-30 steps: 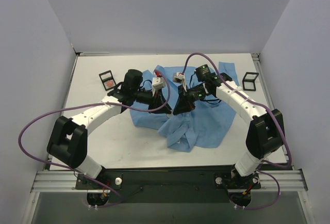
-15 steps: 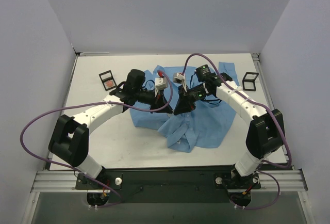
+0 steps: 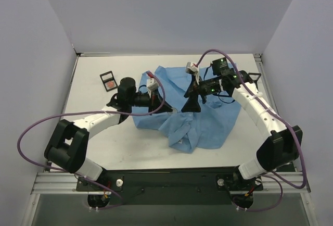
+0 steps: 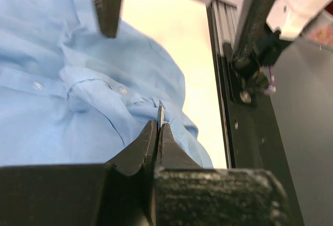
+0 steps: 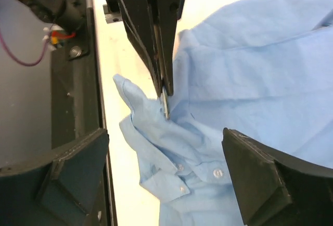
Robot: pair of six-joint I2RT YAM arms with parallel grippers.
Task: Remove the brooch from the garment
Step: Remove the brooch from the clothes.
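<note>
From above: left arm stretched low from the left of the garment (image 3: pixel 208 127), left pincer (image 3: pixel 171 111) at its crumpled middle. Right arm arched over the garment's far-right side, right pincer (image 3: pixel 191 107) aimed mostly sideways over the cloth close beside the other. Left of the garment, a black frame (image 3: pixel 107 80) on the white table (image 3: pixel 135 148); pale grey walls (image 3: pixel 166 12) around.

Left wrist: left pincer (image 4: pixel 157 131) clamped tight on the brooch (image 4: pixel 161 115), edge-on, a thin sliver at a fold of the garment (image 4: pixel 52 106). Cannot tell whether pinned through.

Right wrist: right pincer (image 5: pixel 166 168) spread wide, gripping nothing, above the garment's (image 5: pixel 260 80) buttoned edge. Just beyond, the brooch (image 5: pixel 165 106) pinched in the left pincer (image 5: pixel 163 88), at the fold.
</note>
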